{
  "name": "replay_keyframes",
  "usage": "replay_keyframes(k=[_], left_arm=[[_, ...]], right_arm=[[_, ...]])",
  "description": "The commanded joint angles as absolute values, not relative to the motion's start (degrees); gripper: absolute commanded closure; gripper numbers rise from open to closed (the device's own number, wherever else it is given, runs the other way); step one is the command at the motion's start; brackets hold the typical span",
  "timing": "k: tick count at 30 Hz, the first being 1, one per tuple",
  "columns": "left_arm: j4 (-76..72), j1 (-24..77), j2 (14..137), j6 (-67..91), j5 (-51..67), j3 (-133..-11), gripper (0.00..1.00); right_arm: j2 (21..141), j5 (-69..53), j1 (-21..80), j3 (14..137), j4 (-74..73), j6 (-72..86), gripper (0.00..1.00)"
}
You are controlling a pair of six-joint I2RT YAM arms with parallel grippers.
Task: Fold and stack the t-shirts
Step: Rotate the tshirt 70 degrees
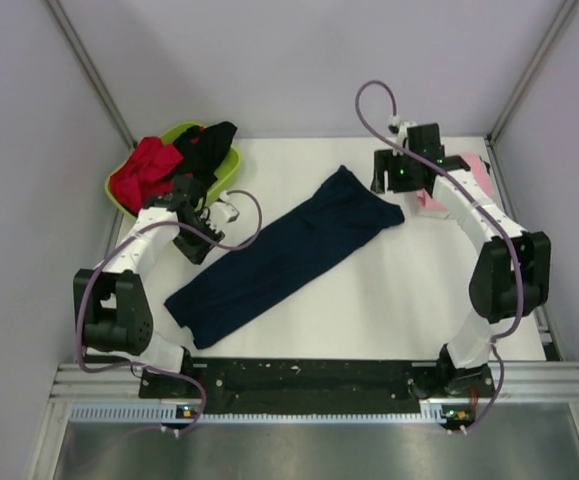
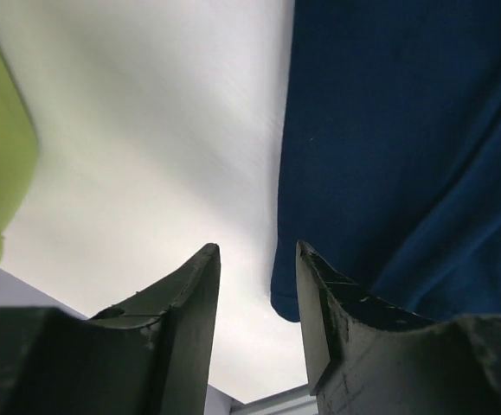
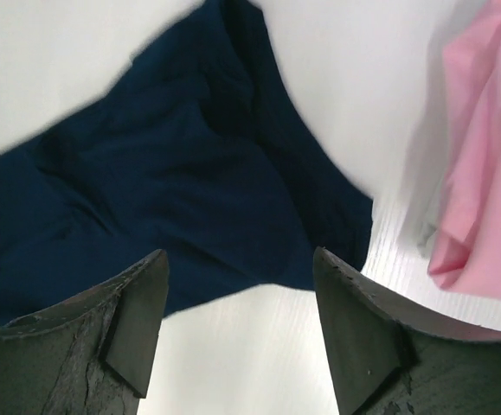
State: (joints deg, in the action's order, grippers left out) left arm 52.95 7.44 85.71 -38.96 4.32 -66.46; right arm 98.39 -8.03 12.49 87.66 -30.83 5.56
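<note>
Left claw (image 2: pixel 257 255) and right claw (image 3: pixel 240 259) both gape empty, the limp, light navy t-shirt (image 2: pixel 397 156) lying just ahead of each, likely to sag, so probably best pinched at its corner hems.

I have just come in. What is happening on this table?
A navy t-shirt lies on the table as a long diagonal strip. Both arms' grippers are open and hold nothing: the left gripper beside the shirt's left edge, the right gripper over its far end. A pink t-shirt lies far right; a red t-shirt and a black t-shirt sit in the green basin.
</note>
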Motion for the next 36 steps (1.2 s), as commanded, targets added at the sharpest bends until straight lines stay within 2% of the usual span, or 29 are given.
replay_keyframes(k=[1, 3, 5, 9, 11, 16, 17, 18, 21, 23, 24, 29, 33, 36], left_arm=[[47.8, 4.5, 87.6, -39.7, 1.2, -63.9, 0.56], [47.3, 3.0, 87.6, -40.2, 2.1, -63.1, 0.56], [46.8, 1.9, 87.0, -40.7, 2.3, -62.0, 0.55], [45.9, 1.7, 85.1, -43.1, 2.5, -58.1, 0.48], [45.7, 1.8, 85.1, -43.9, 3.6, -56.4, 0.44], [46.3, 4.1, 85.5, -44.1, 7.5, -54.9, 0.42], [46.8, 5.3, 84.9, -44.1, 9.3, -54.8, 0.4], [47.0, 6.9, 83.9, -43.9, 10.9, -54.4, 0.39], [47.2, 13.7, 81.1, -44.6, 14.7, -52.0, 0.36], [47.2, 17.0, 79.5, -45.7, 16.1, -50.5, 0.35], [47.0, 17.6, 78.8, -46.6, 17.0, -49.8, 0.34], [47.0, 17.5, 77.3, -49.7, 17.0, -49.0, 0.3], [48.6, 17.5, 80.1, -51.1, 19.0, -49.0, 0.25], [50.1, 17.5, 83.5, -52.5, 20.3, -49.0, 0.21]], right_arm=[[104.5, -7.7, 12.0, 79.4, -30.1, 2.9, 0.33], [107.2, -7.6, 12.0, 79.4, -30.1, 2.2, 0.34], [110.7, -6.4, 12.0, 80.9, -30.4, 1.5, 0.42], [118.3, -5.7, 10.5, 88.0, -33.1, 1.5, 0.86], [122.5, -6.5, 9.5, 93.9, -34.4, 1.3, 0.99], [136.6, -9.4, 8.1, 120.3, -41.7, 0.9, 1.0], [141.2, -10.2, 8.0, 125.8, -42.8, 0.5, 0.99], [144.7, -10.4, 7.9, 132.1, -43.6, 0.7, 0.93], [151.9, -10.4, 7.6, 149.6, -47.5, 1.1, 0.62], [149.7, -10.8, 7.4, 151.1, -46.5, 1.2, 0.46], [147.0, -10.8, 7.4, 148.7, -45.4, 0.8, 0.42], [122.9, -10.1, 9.2, 122.8, -35.3, -6.6, 0.24], [99.2, -11.0, 15.4, 94.0, -18.2, -13.4, 0.24], [83.9, -20.3, 21.5, 72.5, -6.4, -21.1, 0.25]])
